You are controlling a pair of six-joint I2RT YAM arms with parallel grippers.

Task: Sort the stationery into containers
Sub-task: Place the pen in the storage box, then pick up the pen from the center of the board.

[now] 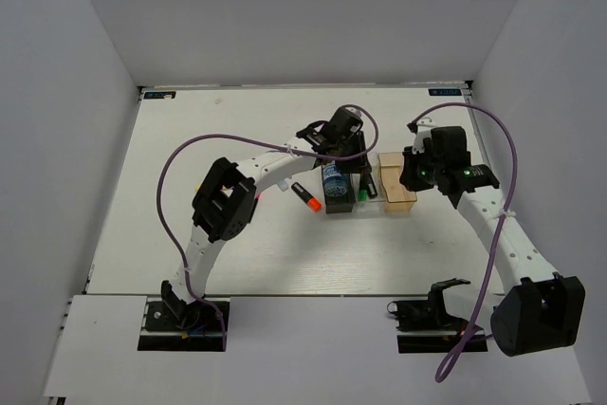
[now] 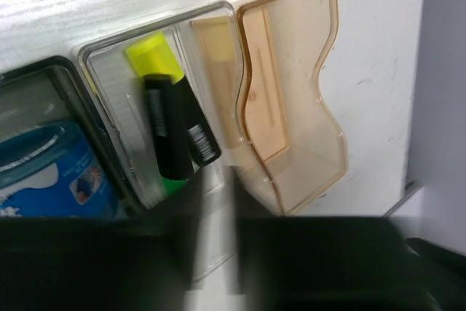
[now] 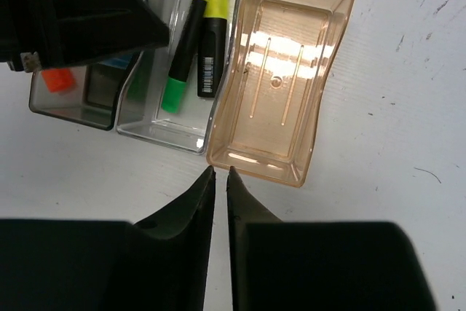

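Three containers stand in a row: dark grey (image 1: pixel 337 198), clear (image 1: pixel 368 194), tan-orange (image 1: pixel 398 182). The clear bin (image 3: pixel 156 118) holds two black highlighters, one green-ended (image 3: pixel 178 56) and one yellow-ended (image 3: pixel 211 30). A stubby blue-and-white item (image 2: pixel 44 172) sits in the grey bin (image 2: pixel 33 85). The tan bin (image 3: pixel 277 71) is empty. An orange-ended highlighter (image 1: pixel 305 196) lies on the table left of the grey bin. My left gripper (image 2: pixel 211 245) hovers nearly closed over the clear bin's near end, holding nothing. My right gripper (image 3: pixel 220 171) is above the tan bin's near left corner, jaws barely parted and empty.
White walls enclose the table (image 1: pixel 237 244) on three sides. The left arm's black body (image 3: pixel 73 5) overhangs the grey and clear bins in the right wrist view. Purple cables (image 1: pixel 175 168) loop over both arms.
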